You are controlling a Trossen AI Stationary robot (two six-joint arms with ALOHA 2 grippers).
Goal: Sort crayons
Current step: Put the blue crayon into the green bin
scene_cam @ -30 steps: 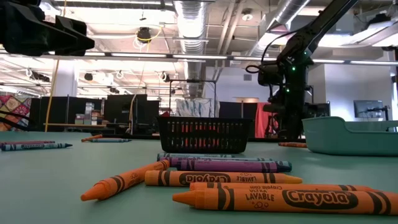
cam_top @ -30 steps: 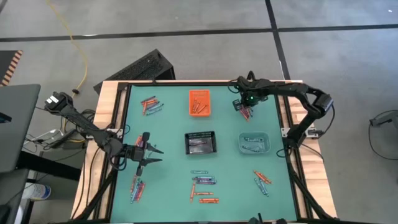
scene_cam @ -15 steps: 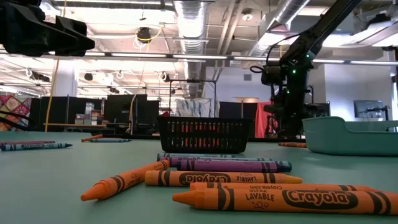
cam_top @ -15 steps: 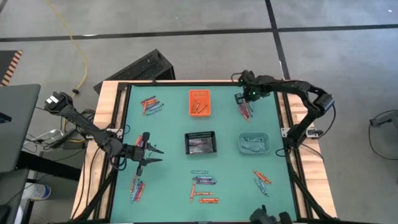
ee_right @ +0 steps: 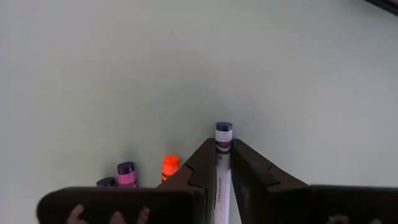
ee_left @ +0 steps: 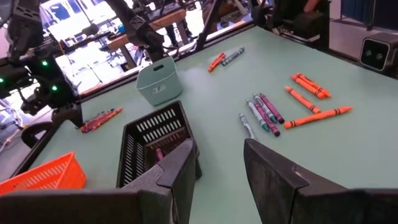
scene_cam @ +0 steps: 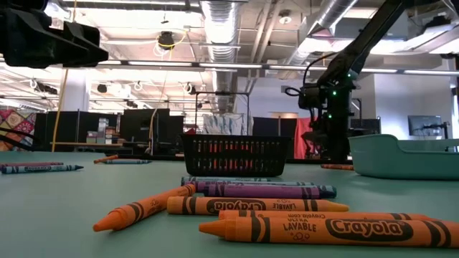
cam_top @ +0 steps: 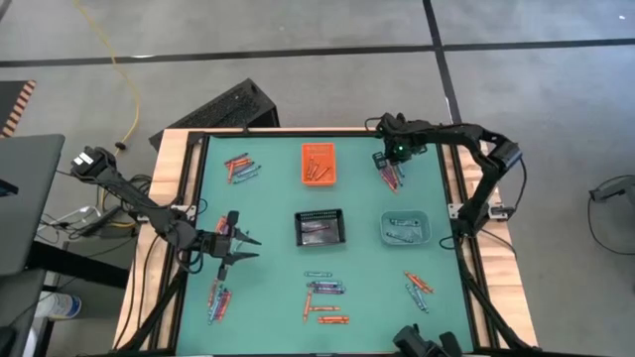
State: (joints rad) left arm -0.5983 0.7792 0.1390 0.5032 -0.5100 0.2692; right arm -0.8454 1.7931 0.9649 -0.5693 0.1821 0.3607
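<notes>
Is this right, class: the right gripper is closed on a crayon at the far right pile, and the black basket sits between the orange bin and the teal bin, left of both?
One slip. The high view shows the black basket left of the teal bin only; the orange bin lies straight beyond it. The right gripper does clamp a crayon.

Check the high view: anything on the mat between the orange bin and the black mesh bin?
Nothing. In the high view the green mat between the orange bin and the black mesh bin is bare.
</notes>
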